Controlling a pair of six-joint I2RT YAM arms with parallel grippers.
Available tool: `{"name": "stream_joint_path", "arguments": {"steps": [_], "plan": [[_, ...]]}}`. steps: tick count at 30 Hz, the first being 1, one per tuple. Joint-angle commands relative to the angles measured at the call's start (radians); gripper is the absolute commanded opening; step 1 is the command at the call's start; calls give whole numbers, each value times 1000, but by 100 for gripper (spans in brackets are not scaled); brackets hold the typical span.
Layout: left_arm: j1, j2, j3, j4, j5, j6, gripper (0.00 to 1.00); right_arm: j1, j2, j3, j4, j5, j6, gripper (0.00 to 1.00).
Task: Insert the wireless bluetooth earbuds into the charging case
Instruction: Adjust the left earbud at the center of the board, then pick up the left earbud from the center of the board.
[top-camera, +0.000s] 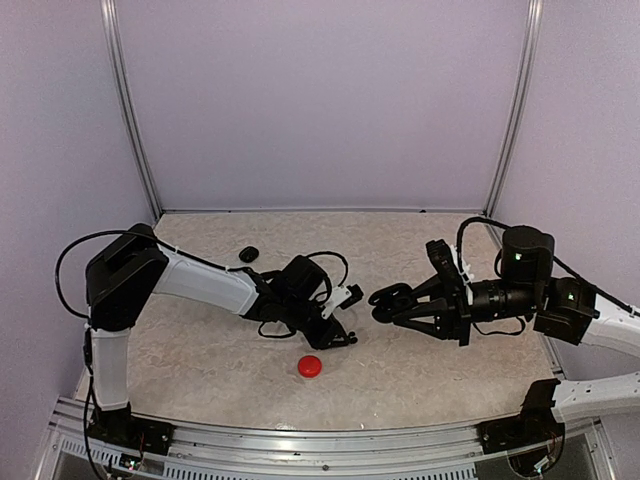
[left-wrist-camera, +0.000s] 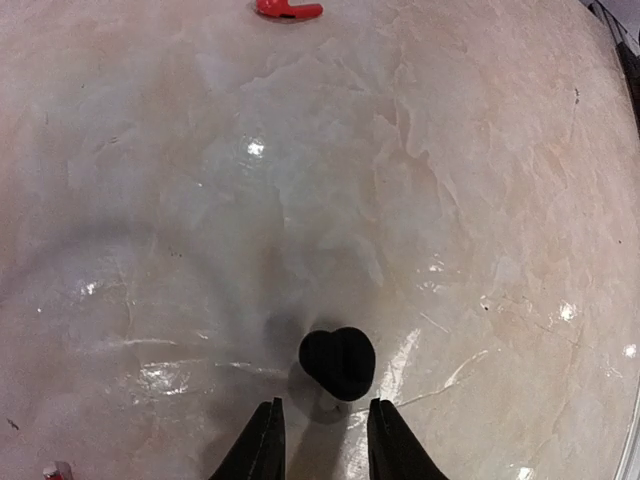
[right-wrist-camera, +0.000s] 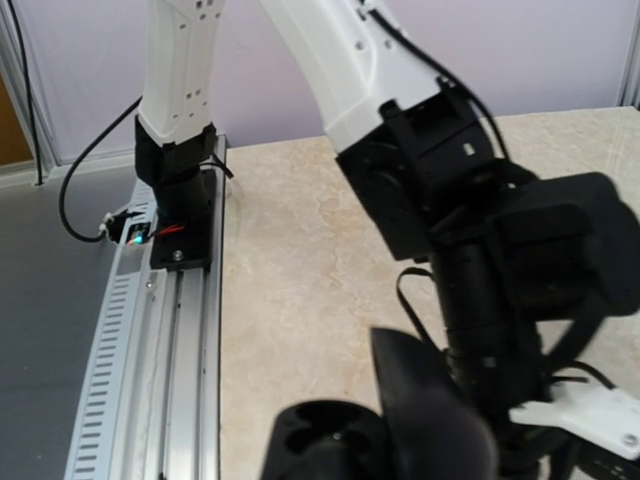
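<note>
Two arms reach inward over a pale marbled table (top-camera: 200, 370). Nearest their bases lies a red case (top-camera: 310, 366). Just beyond it, the left gripper (left-wrist-camera: 325, 408) points down, jaws slightly apart and empty. A black earbud (left-wrist-camera: 338, 362) lies on the table just past its fingertips. Further right, the right gripper (top-camera: 400, 302) is clamped on an open black case (right-wrist-camera: 325, 440). Farthest back sits a small black object (top-camera: 248, 254).
</note>
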Motion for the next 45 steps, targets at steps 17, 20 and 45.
{"name": "stream_joint_path", "arguments": {"steps": [17, 20, 45], "plan": [[-24, -126, -125, 167, -171, -157, 30, -10, -28, -1, -19, 61, 12, 0], [-53, -174, -213, 240, -176, -46, 31, -9, -27, 0, -22, 68, 13, 0], [-40, -98, -149, 149, -32, 714, 30, -9, -47, -3, -35, 73, 6, 0]]}}
